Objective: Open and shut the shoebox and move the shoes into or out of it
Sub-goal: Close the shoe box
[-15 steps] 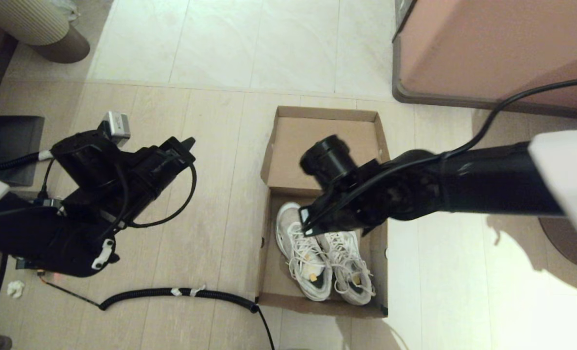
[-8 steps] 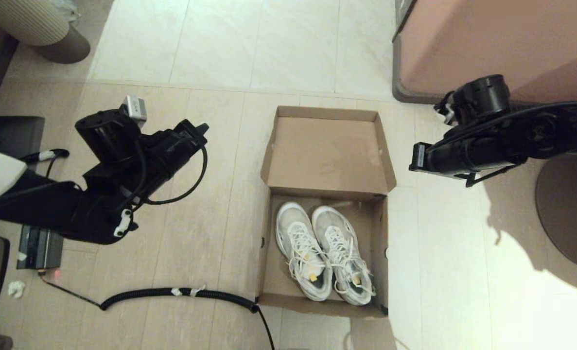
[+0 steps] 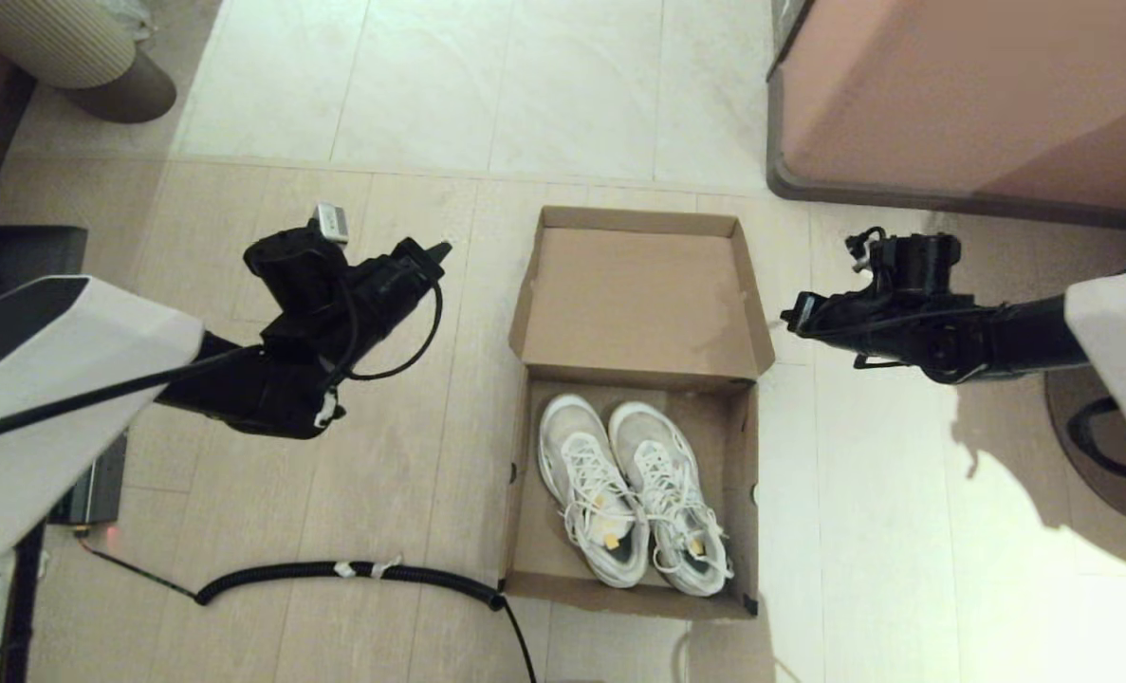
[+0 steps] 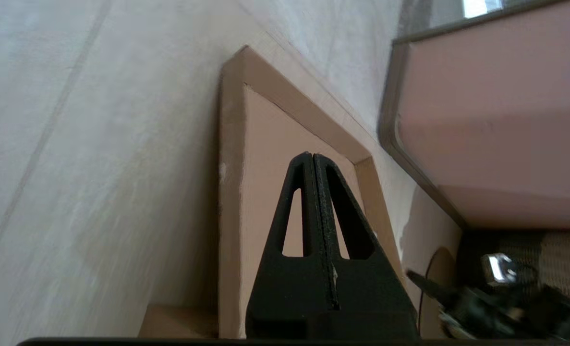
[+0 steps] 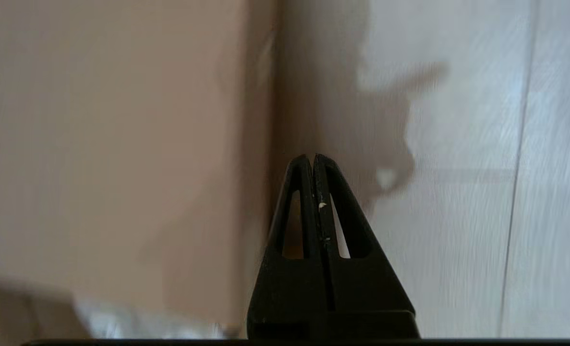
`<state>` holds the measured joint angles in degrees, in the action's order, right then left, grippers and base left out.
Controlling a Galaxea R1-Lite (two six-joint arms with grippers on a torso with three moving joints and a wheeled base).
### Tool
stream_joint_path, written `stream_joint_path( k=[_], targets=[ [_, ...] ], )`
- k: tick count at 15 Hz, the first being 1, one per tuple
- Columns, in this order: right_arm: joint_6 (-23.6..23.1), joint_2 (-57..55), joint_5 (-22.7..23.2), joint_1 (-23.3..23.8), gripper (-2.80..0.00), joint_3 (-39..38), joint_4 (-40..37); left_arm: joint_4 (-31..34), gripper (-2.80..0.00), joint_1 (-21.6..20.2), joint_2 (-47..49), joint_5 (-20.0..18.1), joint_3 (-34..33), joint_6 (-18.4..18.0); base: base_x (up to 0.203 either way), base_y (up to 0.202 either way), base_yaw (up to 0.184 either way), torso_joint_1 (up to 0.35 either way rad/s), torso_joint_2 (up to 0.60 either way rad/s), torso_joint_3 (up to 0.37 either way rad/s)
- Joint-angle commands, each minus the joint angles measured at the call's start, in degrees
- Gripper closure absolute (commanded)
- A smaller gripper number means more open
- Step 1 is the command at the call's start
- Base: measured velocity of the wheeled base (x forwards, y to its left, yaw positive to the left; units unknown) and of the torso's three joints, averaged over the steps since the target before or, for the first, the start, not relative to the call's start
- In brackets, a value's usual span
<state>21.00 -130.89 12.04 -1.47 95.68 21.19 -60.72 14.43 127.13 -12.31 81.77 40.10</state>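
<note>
tiled floor [image 3: 430, 114]: pale tiles and wood-look planks carry everything; bare strips run along both long sides of the box, wider on the robot's left.
cabinet [image 3: 980, 95]: big pinkish-brown body at the far right, its rounded lower edge near the lid's far right corner but apart from it.
shoebox [image 3: 525, 531]: brown cardboard, open on the floor at centre; the lid [image 3: 638, 294] is folded back flat away from the robot, inside face up, its raised rim standing all round.
shoes [image 3: 634, 493]: white lace-up pair side by side in the box, toes toward the lid hinge, heels near the front wall; spare floor of the box shows on the left of them.
cable [image 3: 354, 572]: black coiled cord lying on the floor, its end touching the box's near left corner.
left hand [image 3: 437, 251]: held above the floor left of the lid, well apart from it, pointing toward the box; fingers pressed together, nothing between them.
right hand [image 3: 788, 316]: hovers just beside the lid's right edge, arm reaching in from the right, tip aimed at the box; fingers closed tight, holding nothing.
</note>
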Motion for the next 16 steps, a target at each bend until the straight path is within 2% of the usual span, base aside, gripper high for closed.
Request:
stream_joint_path(
  k=[1, 3, 6, 8, 10, 13, 16],
  targets=[
    [3.39, -7.52, 0.31, 1.32, 0.00, 3.13, 6.68, -0.38, 0.00, 0.35, 5.06, -0.43, 3.89, 0.24, 0.000, 0.000, 0.000, 0.000, 0.00, 0.000],
    [8.65, -12.99, 0.45, 1.78, 0.00, 9.12, 9.96, -0.33, 0.00, 2.21, 6.75, -0.69, 5.67, 0.24, 0.000, 0.000, 0.000, 0.000, 0.00, 0.000],
    [17.88, -16.34, 1.85, 1.49, 0.00, 14.41, 10.57, -0.20, 0.00, 5.61, 7.53, -2.39, 5.90, 0.23, 0.000, 0.000, 0.000, 0.000, 0.00, 0.000],
    [21.28, -17.72, 5.51, 1.38, 0.00, 15.55, 10.45, -0.31, 0.00, 8.85, 8.33, -2.34, 5.44, -0.12, 0.000, 0.000, 0.000, 0.000, 0.00, 0.000],
    [24.21, -18.24, 6.82, 1.41, 0.00, 15.58, 10.45, -0.27, 0.00, 11.07, 9.83, -2.29, 5.39, -0.95, 0.000, 0.000, 0.000, 0.000, 0.00, 0.000],
    [31.98, -18.25, 14.03, 1.47, 0.00, 15.88, 10.67, -0.14, 0.00, 13.47, 12.46, -2.28, 5.59, -4.07, 0.000, 0.000, 0.000, 0.000, 0.00, 0.000],
    [33.23, -19.45, 16.92, 1.38, 0.00, 15.94, 10.89, 0.07, 0.00, 15.20, 14.75, -2.28, 6.39, -5.46, 0.000, 0.000, 0.000, 0.000, 0.00, 0.000]
  ],
)
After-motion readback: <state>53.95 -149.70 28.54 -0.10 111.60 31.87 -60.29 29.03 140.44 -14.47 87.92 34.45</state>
